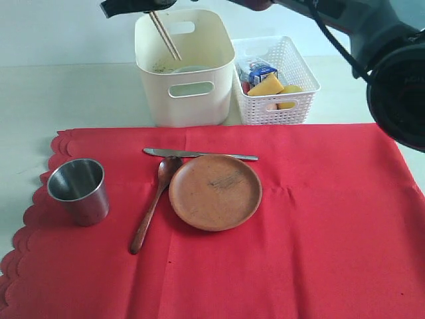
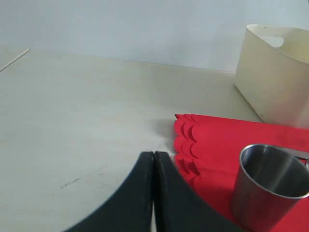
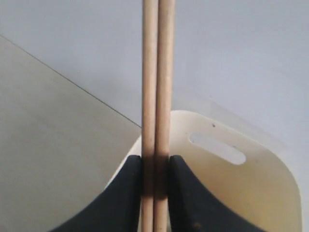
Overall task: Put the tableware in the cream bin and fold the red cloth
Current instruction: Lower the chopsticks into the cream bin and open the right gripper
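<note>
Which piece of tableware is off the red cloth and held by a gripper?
The wooden chopsticks, pinched by the right gripper over the cream bin. The steel cup, spoon, knife and brown plate all rest on the red cloth.

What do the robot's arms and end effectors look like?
The left end effector and right end effector have smooth matte black fingers, curved and tapering. The right arm is dark grey-black and rounded, with a black cable running along it.

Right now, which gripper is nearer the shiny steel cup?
Left. The left gripper hangs shut beside the steel cup; the right gripper holds wooden chopsticks above the cream plastic bin, beyond the red cloth.
</note>
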Motion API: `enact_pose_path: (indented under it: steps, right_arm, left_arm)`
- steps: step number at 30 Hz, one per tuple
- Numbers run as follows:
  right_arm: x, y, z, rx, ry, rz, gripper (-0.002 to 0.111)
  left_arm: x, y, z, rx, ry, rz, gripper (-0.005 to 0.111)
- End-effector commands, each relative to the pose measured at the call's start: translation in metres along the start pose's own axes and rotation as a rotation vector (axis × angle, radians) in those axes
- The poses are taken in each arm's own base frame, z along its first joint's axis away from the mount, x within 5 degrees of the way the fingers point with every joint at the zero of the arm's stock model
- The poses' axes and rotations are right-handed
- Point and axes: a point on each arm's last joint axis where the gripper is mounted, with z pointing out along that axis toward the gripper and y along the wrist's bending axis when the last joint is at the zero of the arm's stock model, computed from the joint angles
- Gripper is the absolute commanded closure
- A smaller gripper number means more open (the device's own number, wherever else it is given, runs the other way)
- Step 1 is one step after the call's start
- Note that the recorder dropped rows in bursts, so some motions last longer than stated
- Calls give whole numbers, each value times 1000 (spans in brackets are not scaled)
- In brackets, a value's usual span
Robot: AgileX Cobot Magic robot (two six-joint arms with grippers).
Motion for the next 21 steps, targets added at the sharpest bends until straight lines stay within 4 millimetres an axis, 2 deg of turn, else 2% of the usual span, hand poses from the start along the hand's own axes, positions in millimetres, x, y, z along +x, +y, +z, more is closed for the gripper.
enact_pose_path:
  steps: [1, 3, 7, 12, 15, 16, 21]
  right_arm:
    - [5, 22, 0, 87, 35, 10, 108]
    - [13, 30, 3, 126, 68, 36, 108]
    - [22, 24, 7, 249, 86, 122, 108]
    - [32, 24, 14, 281, 113, 159, 108]
    - [48, 23, 21, 332, 174, 187, 108]
    - [59, 22, 25, 378, 217, 226, 108]
    - [71, 29, 33, 354, 262, 283, 106]
  left_arm:
    - [0, 0, 0, 7, -7, -2, 106]
    - [0, 0, 0, 7, -7, -2, 106]
    - [0, 0, 0, 7, -7, -2, 106]
    - [0, 0, 0, 7, -7, -2, 106]
    - [0, 0, 0, 7, -7, -2, 106]
    - [0, 0, 0, 7, -7, -2, 106]
    - [0, 0, 0, 7, -7, -2, 106]
